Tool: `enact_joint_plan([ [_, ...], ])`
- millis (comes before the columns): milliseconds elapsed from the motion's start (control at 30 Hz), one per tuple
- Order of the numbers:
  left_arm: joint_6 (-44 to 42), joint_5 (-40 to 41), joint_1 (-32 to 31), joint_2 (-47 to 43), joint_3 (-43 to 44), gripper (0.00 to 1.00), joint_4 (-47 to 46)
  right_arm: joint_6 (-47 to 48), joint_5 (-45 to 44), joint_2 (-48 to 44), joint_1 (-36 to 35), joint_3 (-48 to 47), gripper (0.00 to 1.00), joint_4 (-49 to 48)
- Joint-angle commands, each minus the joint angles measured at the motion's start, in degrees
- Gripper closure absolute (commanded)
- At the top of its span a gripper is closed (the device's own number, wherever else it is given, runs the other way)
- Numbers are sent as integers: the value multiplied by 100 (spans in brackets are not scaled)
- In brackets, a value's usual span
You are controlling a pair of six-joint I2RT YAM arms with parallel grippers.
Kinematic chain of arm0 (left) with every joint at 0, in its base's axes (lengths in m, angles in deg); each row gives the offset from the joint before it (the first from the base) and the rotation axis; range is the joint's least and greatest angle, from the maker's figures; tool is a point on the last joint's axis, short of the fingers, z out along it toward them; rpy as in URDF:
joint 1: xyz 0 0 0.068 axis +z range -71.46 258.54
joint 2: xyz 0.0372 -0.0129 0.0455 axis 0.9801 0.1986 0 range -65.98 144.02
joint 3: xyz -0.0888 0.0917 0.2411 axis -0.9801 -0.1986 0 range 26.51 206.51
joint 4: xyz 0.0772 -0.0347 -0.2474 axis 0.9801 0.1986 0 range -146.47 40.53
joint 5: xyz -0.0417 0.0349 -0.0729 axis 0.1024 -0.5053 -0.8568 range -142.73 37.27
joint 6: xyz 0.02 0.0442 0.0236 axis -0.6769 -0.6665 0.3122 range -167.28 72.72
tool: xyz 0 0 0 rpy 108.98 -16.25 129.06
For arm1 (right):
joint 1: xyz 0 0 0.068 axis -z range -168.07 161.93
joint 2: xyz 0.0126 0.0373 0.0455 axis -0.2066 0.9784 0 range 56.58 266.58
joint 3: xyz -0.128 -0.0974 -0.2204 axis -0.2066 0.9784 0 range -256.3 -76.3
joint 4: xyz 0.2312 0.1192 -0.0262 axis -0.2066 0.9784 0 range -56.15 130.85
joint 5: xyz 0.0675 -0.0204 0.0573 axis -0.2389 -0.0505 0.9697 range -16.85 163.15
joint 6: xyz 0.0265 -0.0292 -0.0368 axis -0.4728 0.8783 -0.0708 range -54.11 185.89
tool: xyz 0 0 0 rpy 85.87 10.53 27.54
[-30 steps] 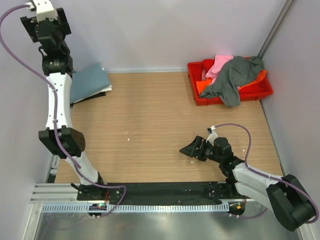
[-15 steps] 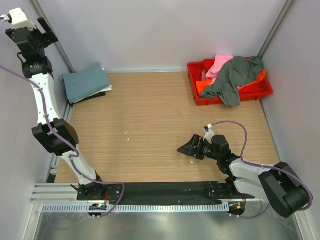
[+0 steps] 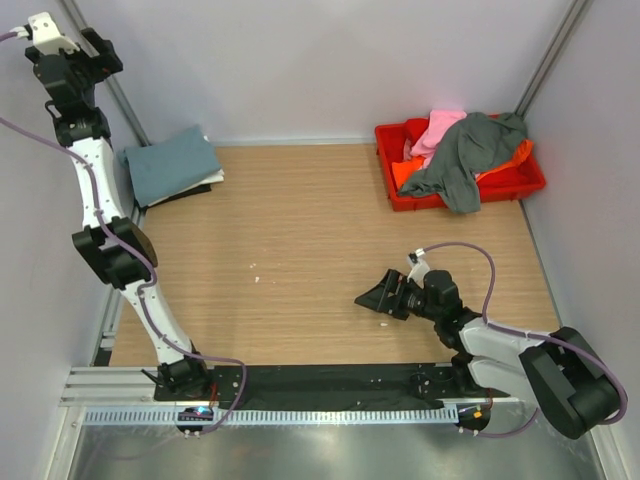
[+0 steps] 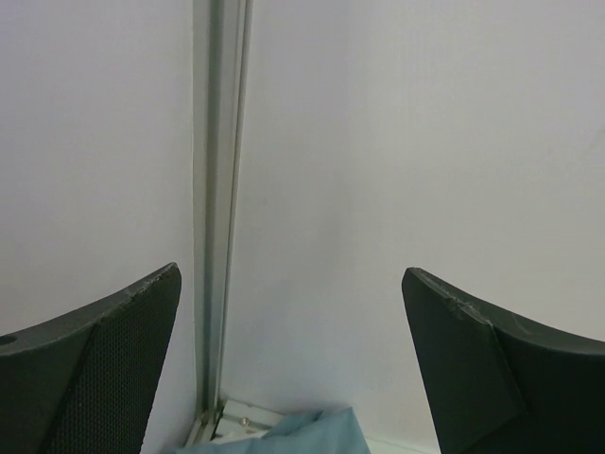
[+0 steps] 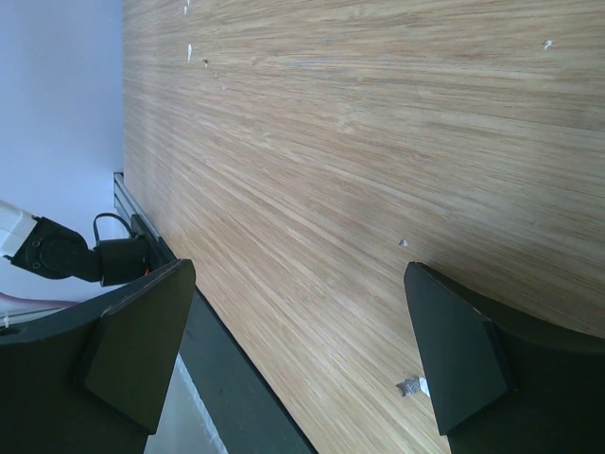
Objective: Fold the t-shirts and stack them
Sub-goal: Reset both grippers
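A folded dusty blue-grey t-shirt (image 3: 172, 165) lies at the table's far left corner on top of a white t-shirt (image 3: 208, 182). Its edge (image 4: 304, 434) shows at the bottom of the left wrist view. My left gripper (image 3: 100, 55) (image 4: 291, 274) is raised high beside the corner post, above and left of that pile, open and empty. A dark grey t-shirt (image 3: 465, 155), a pink one (image 3: 440, 128) and an orange one (image 3: 404, 173) lie crumpled in the red crate (image 3: 400, 201). My right gripper (image 3: 373, 298) (image 5: 299, 269) rests low over the bare wood, open and empty.
The wooden tabletop (image 3: 300, 240) is walled in on three sides, with metal corner posts (image 3: 128, 105) at the back. A black strip and metal rail (image 3: 330, 385) run along the near edge. Small white specks (image 5: 412, 385) lie on the wood near the right gripper.
My left arm has swung down and leftward, away from the folded pile toward the corner post, its jaws widening slightly. The right gripper has shifted a little to the left.
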Motion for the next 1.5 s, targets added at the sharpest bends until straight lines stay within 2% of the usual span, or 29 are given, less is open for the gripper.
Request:
enact_joint_plan([
  [0, 133, -227, 96, 321, 659, 0, -604, 186, -181, 73, -16, -25, 0, 271],
  [167, 257, -253, 114, 577, 924, 0, -692, 221, -58, 407, -16, -122, 0, 130],
  [233, 379, 131, 131, 499, 801, 0, -648, 212, -67, 390, -16, -105, 0, 156],
  [433, 364, 511, 175, 498, 432, 0, -743, 221, -251, -58, -24, -8, 0, 411],
  [467, 276, 554, 158, 489, 458, 0, -701, 221, -277, -41, -16, -25, 0, 428],
  [533, 643, 975, 123, 743, 922, 0, -473, 256, -260, 90, -16, -87, 0, 473],
  [633, 354, 1073, 26, 700, 863, 0, -455, 256, -155, 441, -16, -218, 0, 315],
  [667, 510, 1152, 69, 700, 862, 0, -394, 230, -137, 512, -16, -236, 0, 288],
  [700, 1295, 1248, 252, 718, 976, 0, -263, 221, -111, 539, -16, -236, 0, 227],
  [733, 1538, 1101, 324, 779, 1029, 0, -288, 212, -111, 513, -16, -228, 0, 235],
  [767, 1532, 1048, 299, 771, 925, 1, -340, 221, -102, 478, -24, -210, 0, 244],
  [833, 964, 1256, 132, 648, 810, 0, -280, 256, -154, 259, -7, -175, 0, 349],
  [933, 1065, 1021, -97, 307, 293, 0, 106, 247, -225, 109, -16, -114, 0, 350],
  [1100, 881, 1530, -1062, -1064, -1868, 0, 38, 221, -347, -390, -33, -35, 0, 524],
  [1233, 1389, 1356, -1818, -1944, -2871, 0, 195, 387, -926, -1612, -191, -305, 0, 1630],
  [1300, 1479, 986, -2056, -2374, -2934, 0, 870, 642, -1347, -2208, -200, -726, 0, 2938],
  [1367, 1479, 898, -2513, -2874, -3162, 0, 1466, 1046, -2130, -2396, -200, -1517, 0, 4034],
  [1400, 1453, 898, -2671, -3094, -3337, 0, 1557, 1178, -2463, -2344, -191, -2137, 0, 4319],
  [1433, 1374, 854, -3020, -3271, -3739, 0, 1636, 1397, -3153, -2196, -183, -2465, 0, 4801],
  [1467, 1286, 906, -3215, -3603, -3943, 0, 1915, 1495, -3465, -2020, -165, -2799, 0, 5014],
])
